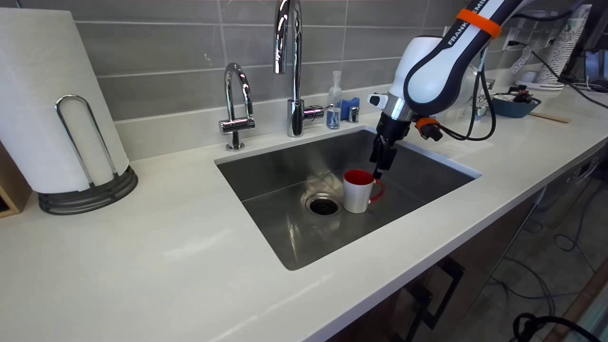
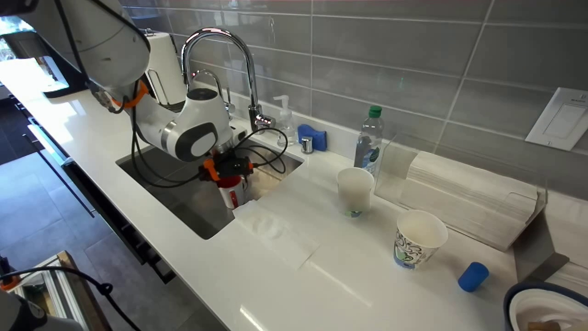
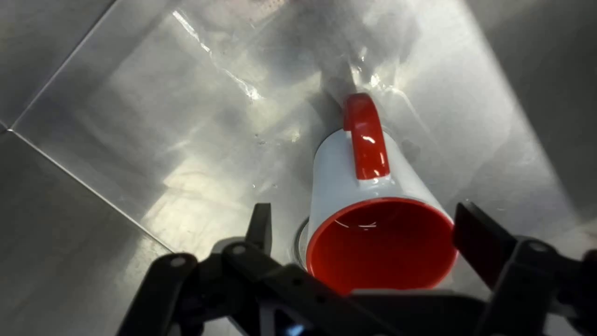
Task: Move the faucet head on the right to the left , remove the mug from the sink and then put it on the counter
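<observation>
The mug (image 1: 355,195) is white outside with a red inside and red handle. It stands upright in the steel sink (image 1: 270,176) beside the drain (image 1: 324,205); it also shows in an exterior view (image 2: 233,195) and the wrist view (image 3: 336,172). My gripper (image 1: 378,167) is low over the mug's rim. In the wrist view my gripper (image 3: 364,227) is open, a finger on each side of the rim. The right finger overlaps the rim; I cannot tell if it touches. The tall faucet head (image 1: 295,71) stands behind the sink, also in an exterior view (image 2: 251,73). The white counter (image 1: 190,266) surrounds the sink.
A smaller tap (image 1: 236,102) stands beside the faucet. A paper towel roll (image 1: 61,104) is at the far end. A soap dispenser (image 1: 334,102) and blue sponge (image 2: 314,137) sit behind the sink. Paper cups (image 2: 354,189) and a green-capped bottle (image 2: 369,138) stand on the counter.
</observation>
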Motion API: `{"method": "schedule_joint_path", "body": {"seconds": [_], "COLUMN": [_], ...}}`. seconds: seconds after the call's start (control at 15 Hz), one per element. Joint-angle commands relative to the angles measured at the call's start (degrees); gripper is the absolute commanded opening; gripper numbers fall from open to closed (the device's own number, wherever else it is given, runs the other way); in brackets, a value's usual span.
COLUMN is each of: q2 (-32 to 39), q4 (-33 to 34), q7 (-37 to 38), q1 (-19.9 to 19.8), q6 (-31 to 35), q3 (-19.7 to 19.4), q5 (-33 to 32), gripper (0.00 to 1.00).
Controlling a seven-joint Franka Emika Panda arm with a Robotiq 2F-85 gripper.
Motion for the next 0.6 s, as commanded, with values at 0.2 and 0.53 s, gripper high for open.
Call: {"method": "schedule_joint_path", "body": {"seconds": [0.2, 0.53], "q2": [5.81, 5.61], "q4": [7.27, 8.91], "q7": [1.62, 1.77], "q1": [2.57, 4.11], "q6": [-6.95, -12.78], "q3": [-1.98, -3.35], "q5": [-3.91, -4.23], "gripper": [1.0, 1.0]}}
